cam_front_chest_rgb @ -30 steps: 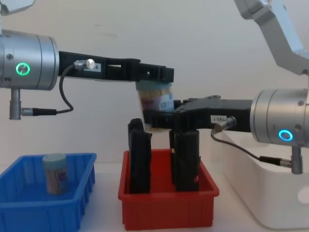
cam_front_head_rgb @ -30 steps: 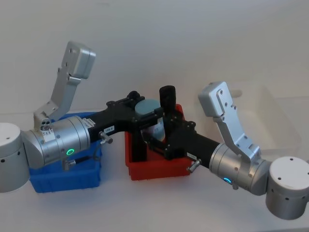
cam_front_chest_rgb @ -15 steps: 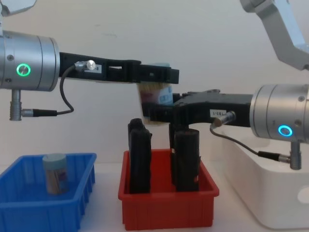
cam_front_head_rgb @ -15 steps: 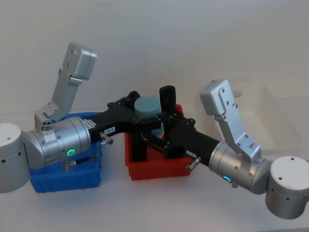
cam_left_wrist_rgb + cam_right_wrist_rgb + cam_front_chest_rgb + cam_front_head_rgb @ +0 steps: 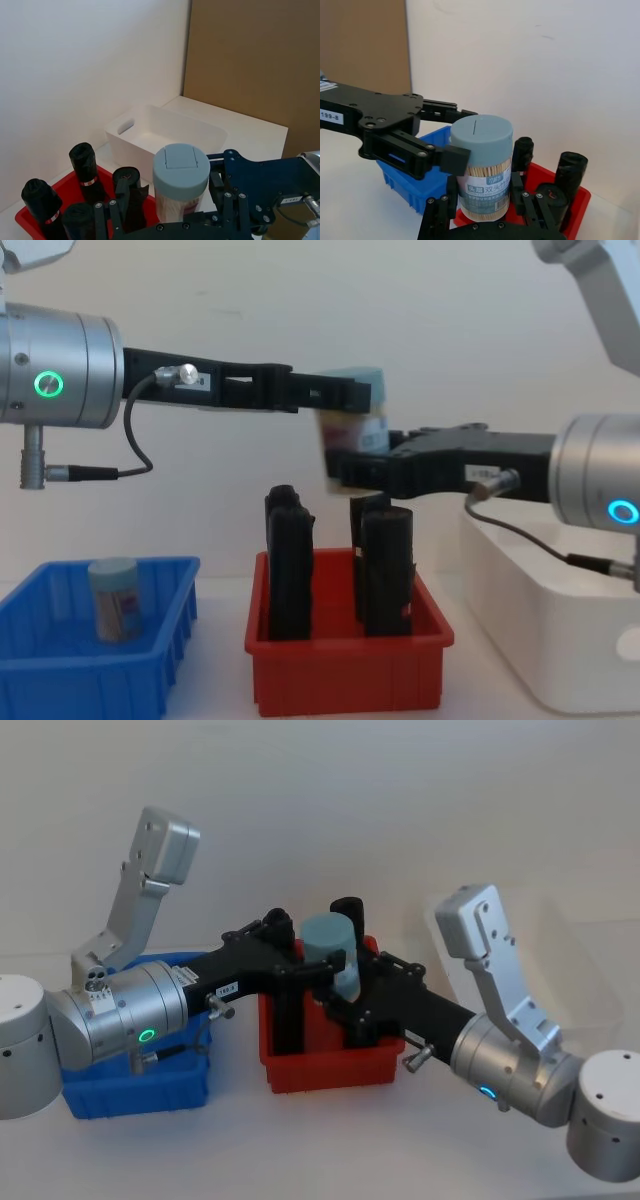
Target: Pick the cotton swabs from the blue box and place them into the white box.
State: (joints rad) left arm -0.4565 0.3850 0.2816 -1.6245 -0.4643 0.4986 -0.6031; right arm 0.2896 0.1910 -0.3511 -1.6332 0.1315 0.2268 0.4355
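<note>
Over the last 1.0 s, the cotton swab jar [image 5: 352,430] rose and moved right. Its lid now shows at the tip of the left gripper [image 5: 345,395], not tucked under it. The right gripper [image 5: 345,468], clamped on the jar's lower part, moved right with it toward the white box [image 5: 520,610]. In the head view, the right elbow sits further right.

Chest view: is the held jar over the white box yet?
No, the jar, held by the right gripper, hangs above the red bin, short of the white box.
</note>
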